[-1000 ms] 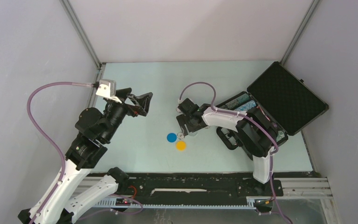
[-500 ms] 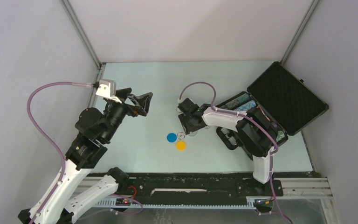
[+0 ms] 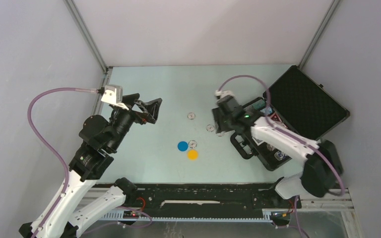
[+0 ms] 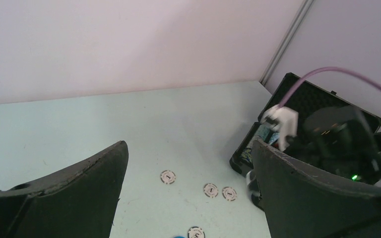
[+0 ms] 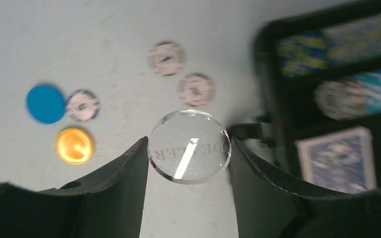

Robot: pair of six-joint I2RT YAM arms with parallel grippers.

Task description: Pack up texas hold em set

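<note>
The black case lay open at the right side of the table, its foam-lined lid tipped back. Its base held rows of chips, a blue-backed deck of cards and 1 pale round piece, too blurred to name. The right gripper hung just beside the case's left edge, fingers closed on the rim of a clear disc marked DEALER. On the table lay a blue disc, a yellow disc near it, and 4 loose chips, 1 just beside the blue disc. The left gripper hung over the table's left side, fingers spread wide and empty.
</note>
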